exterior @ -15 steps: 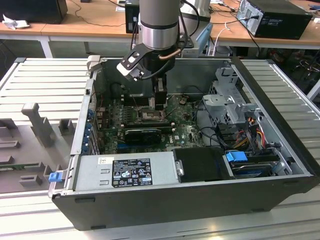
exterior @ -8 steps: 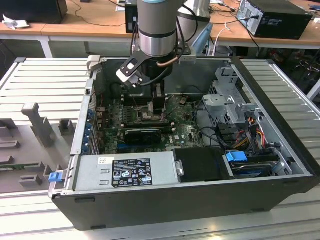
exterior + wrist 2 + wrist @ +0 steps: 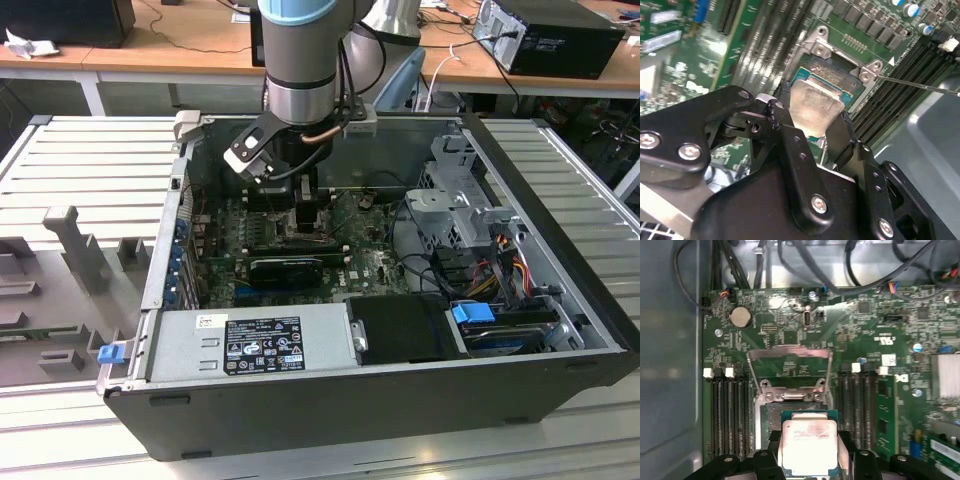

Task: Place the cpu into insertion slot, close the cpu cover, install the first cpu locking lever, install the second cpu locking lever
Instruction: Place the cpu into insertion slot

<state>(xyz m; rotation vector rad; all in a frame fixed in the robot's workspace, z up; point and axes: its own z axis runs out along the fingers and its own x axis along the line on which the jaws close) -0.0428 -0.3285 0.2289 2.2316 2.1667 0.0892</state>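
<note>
Silver cpu [image 3: 809, 447] in pincer [image 3: 809, 442] over insertion slot [image 3: 771, 416]

A: Location type?
B: Electronics lab. An opened desktop computer case [image 3: 330, 400] lies on a slatted metal worktable [image 3: 90, 170]. Beyond the gripper [image 3: 305, 212], wooden benches [image 3: 180, 45] carry cables [image 3: 440, 70] and another computer [image 3: 555, 35].

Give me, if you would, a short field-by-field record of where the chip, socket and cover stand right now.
gripper: shut on the chip, gripping opposite edges
chip: silver face up, held over the socket; it is not yet seated
socket: dark, silver-rimmed, on the green board
cover: swung open, off the socket
case: open, arm reaching inside
</note>
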